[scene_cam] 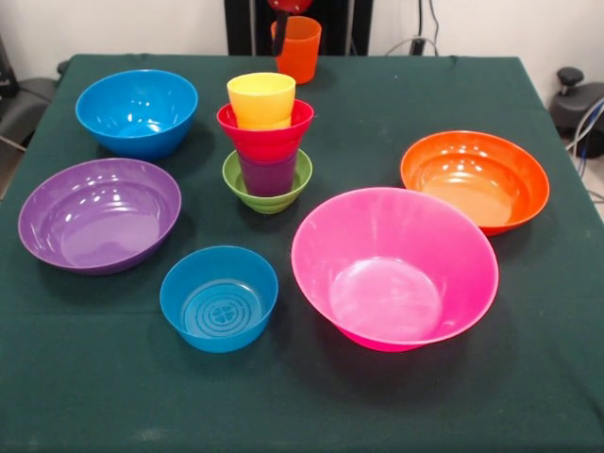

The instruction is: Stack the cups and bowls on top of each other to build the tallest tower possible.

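Note:
The tower stands mid-table: a small green bowl holds a purple cup, then a red bowl, with a yellow cup on top. Behind it, at the table's far edge, is the orange cup. My gripper comes down at the picture's top and is shut on that cup's rim, with one black finger against its left side. Whether the cup rests on the cloth or hangs just above it is unclear.
Loose bowls ring the tower on the green cloth: a mid-sized blue one far left, a purple one left, a small blue one in front, a large pink one front right, and an orange one right.

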Robot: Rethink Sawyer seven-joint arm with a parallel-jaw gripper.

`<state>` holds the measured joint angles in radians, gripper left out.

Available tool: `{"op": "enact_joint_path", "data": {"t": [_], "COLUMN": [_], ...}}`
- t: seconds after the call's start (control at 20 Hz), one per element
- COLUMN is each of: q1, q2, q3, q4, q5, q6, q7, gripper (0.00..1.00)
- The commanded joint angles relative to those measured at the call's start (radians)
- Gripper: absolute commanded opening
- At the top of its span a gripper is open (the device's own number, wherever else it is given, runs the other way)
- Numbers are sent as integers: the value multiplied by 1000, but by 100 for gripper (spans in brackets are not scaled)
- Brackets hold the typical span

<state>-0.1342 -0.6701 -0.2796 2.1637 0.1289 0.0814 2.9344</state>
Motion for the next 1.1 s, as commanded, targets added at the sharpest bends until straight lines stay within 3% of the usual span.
{"op": "enact_joint_path", "data": {"t": [0.05, 0.3, 0.65, 1.1], "q1": [14, 21, 44, 9], "q2": [121, 165, 126, 90], "q3": [141, 161, 162, 169], "q4": [-83, -112, -111, -79], "q5": [-76, -76, -73, -118], "q6": [-36, -51, -4, -11], "q7": [-63, -27, -19, -32], "gripper": [100, 100, 100, 100]}}
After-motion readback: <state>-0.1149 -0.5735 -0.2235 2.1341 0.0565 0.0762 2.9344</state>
